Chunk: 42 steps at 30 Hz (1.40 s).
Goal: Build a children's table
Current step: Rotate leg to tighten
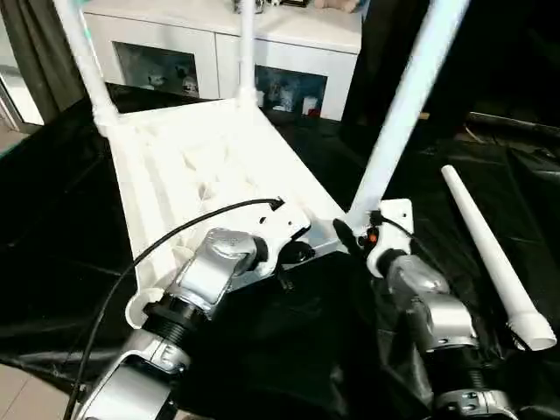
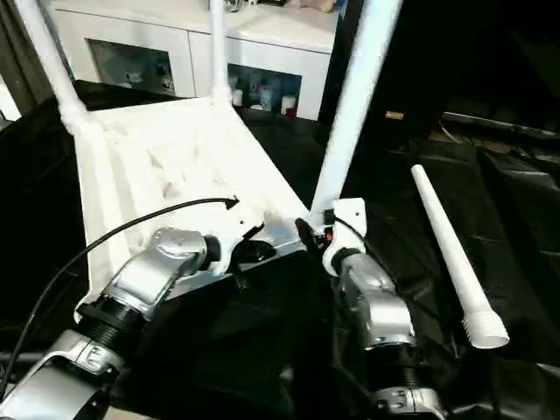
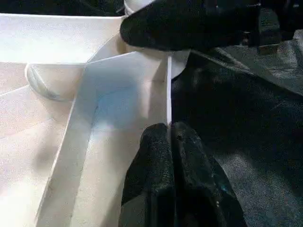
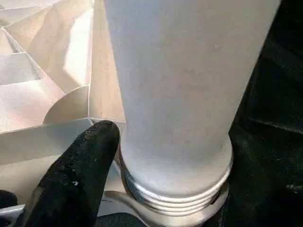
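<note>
The children's table's white tabletop (image 1: 201, 166) lies underside up on the black-draped work table. Two white legs (image 1: 87, 52) (image 1: 247, 52) stand in its far corner sockets. A third leg (image 1: 402, 105) rises at a slant from the near right corner socket. My right gripper (image 1: 354, 232) is open with its jaws around this leg's threaded base (image 4: 175, 184), one finger (image 4: 80, 175) beside the collar. My left gripper (image 3: 170, 137) is shut on the thin rim of the tabletop (image 3: 169, 94) close to that corner. A last leg (image 1: 494, 258) lies loose on the cloth at the right.
A white cabinet (image 1: 219, 44) with glass doors stands behind the work table. The black cloth (image 1: 52, 245) spreads wrinkled to the left and in front of the tabletop. A black cable (image 1: 175, 232) arcs over my left forearm.
</note>
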Tool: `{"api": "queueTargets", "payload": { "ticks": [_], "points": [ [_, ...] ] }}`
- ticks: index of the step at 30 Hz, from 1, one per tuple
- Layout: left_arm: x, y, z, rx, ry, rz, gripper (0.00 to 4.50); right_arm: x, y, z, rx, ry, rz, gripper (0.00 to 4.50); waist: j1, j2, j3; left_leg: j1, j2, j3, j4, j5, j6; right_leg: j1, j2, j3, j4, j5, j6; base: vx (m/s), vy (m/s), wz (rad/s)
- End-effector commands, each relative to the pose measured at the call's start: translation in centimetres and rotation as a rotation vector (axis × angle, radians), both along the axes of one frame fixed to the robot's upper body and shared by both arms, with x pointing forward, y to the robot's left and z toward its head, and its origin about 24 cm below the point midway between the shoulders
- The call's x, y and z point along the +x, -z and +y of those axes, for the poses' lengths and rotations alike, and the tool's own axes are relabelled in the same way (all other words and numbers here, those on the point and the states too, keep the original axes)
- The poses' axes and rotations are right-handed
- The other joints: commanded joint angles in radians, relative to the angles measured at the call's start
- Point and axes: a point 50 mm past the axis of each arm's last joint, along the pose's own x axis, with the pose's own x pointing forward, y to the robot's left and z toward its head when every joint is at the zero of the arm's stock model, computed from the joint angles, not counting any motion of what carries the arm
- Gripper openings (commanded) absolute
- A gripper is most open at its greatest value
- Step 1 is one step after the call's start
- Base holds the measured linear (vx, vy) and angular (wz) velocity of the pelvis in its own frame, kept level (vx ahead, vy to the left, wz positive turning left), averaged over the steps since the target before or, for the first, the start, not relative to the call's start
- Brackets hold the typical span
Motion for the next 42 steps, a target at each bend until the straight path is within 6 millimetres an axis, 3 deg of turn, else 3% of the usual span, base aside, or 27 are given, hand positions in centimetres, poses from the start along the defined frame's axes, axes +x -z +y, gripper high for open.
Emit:
{"api": "queueTargets", "payload": {
  "ticks": [1, 6, 14, 17, 19, 21, 27, 28, 30, 36, 38, 40, 42],
  "points": [
    [-0.9, 0.2, -1.9, -0.009, 0.097, 0.006, 0.0, -1.0, 1.2, 3.0, 0.022, -0.178, 0.054, 3.79, -0.005, 0.011, -0.045, 0.006, 0.045, -0.023, -0.085, -0.295, 0.002, 0.021, -0.088, 0.053, -0.098, -0.419, -0.116, 0.0, 0.0, 0.0],
    [-0.8, 0.2, -0.4, -0.001, 0.106, 0.003, 0.0, -1.0, 0.5, 1.4, 0.004, -0.268, 0.022, 3.79, -0.002, 0.008, -0.047, 0.001, 0.046, -0.02, -0.084, -0.267, 0.016, 0.029, -0.088, 0.055, -0.088, -0.343, -0.147, 0.0, 0.0, 0.0],
    [-1.7, -0.2, 2.8, -0.018, 0.269, 0.038, 0.0, -2.1, -1.2, -2.4, -0.021, -0.583, 0.013, 3.79, 0.005, 0.007, -0.052, -0.007, 0.048, -0.014, -0.075, -0.157, 0.074, 0.043, -0.087, 0.055, -0.07, -0.211, -0.199, 0.0, 0.0, 0.0],
    [-2.3, -0.5, 3.8, -0.028, 0.354, 0.072, 0.0, -2.5, -1.6, -3.1, -0.024, -0.678, 0.033, 3.79, 0.004, 0.011, -0.054, -0.003, 0.051, -0.015, -0.075, -0.134, 0.074, 0.043, -0.087, 0.054, -0.063, -0.165, -0.225, 0.0, 0.0, 0.0],
    [-2.5, -0.6, 4.1, -0.022, 0.368, 0.081, 0.0, -2.6, -1.7, -3.2, -0.021, -0.702, 0.042, 3.79, 0.007, 0.015, -0.055, 0.006, 0.054, -0.01, -0.071, -0.113, 0.084, 0.038, -0.085, 0.056, -0.055, -0.085, -0.26, 0.0, 0.0, 0.0],
    [-2.5, -0.6, 4.4, -0.017, 0.369, 0.082, 0.0, -2.5, -1.8, -3.3, -0.02, -0.709, 0.042, 3.79, 0.009, 0.013, -0.055, 0.007, 0.054, -0.009, -0.071, -0.11, 0.084, 0.039, -0.085, 0.056, -0.052, -0.069, -0.271, 0.0, 0.0, 0.0],
    [-2.5, -0.4, 5.1, -0.002, 0.364, 0.086, 0.0, -2.7, -1.7, -3.2, 0.006, -0.747, 0.049, 3.66, 0.016, 0.011, -0.053, 0.003, 0.052, -0.011, -0.073, -0.137, 0.06, 0.044, -0.089, 0.056, -0.057, -0.141, -0.249, 0.0, 0.0, 0.0],
    [-2.6, -0.4, 5.2, 0.001, 0.365, 0.088, 0.0, -2.7, -1.7, -3.1, 0.009, -0.753, 0.051, 3.38, 0.015, 0.009, -0.053, 0.003, 0.052, -0.011, -0.073, -0.136, 0.059, 0.044, -0.088, 0.056, -0.057, -0.142, -0.246, 0.0, 0.0, 0.0],
    [-2.6, -0.3, 5.3, 0.004, 0.366, 0.091, 0.0, -2.9, -1.6, -3.0, 0.014, -0.758, 0.054, 3.38, 0.016, 0.01, -0.054, 0.002, 0.051, -0.011, -0.072, -0.124, 0.06, 0.045, -0.088, 0.056, -0.055, -0.13, -0.246, 0.0, 0.0, 0.0],
    [-2.4, -0.2, 5.3, 0.02, 0.346, 0.085, 0.0, -3.0, -1.0, -2.9, 0.012, -0.713, 0.059, 2.82, 0.015, 0.009, -0.054, 0.001, 0.05, -0.011, -0.072, -0.118, 0.06, 0.046, -0.088, 0.056, -0.054, -0.122, -0.248, 0.0, 0.0, 0.0],
    [-2.1, -0.1, 5.1, 0.027, 0.31, 0.074, 0.0, -2.6, -0.5, -2.7, 0.007, -0.621, 0.051, 2.79, 0.015, 0.01, -0.052, 0.003, 0.051, -0.011, -0.073, -0.134, 0.054, 0.044, -0.089, 0.056, -0.058, -0.15, -0.243, 0.0, 0.0, 0.0],
    [-1.3, 0.1, 4.2, 0.033, 0.231, 0.051, 0.0, -2.2, 0.5, -2.2, 0.022, -0.468, 0.07, 2.75, 0.007, 0.011, -0.044, 0.01, 0.049, -0.013, -0.079, -0.218, 0.015, 0.033, -0.087, 0.054, -0.076, -0.303, -0.209, 0.0, 0.0, 0.0],
    [-0.7, 0.2, 3.0, 0.033, 0.162, 0.03, 0.0, -1.8, 1.1, -1.4, 0.044, -0.336, 0.088, 2.75, 0.006, 0.013, -0.044, 0.011, 0.049, -0.016, -0.079, -0.239, 0.0, 0.032, -0.091, 0.055, -0.08, -0.352, -0.192, 0.0, 0.0, 0.0]
  ]
}}
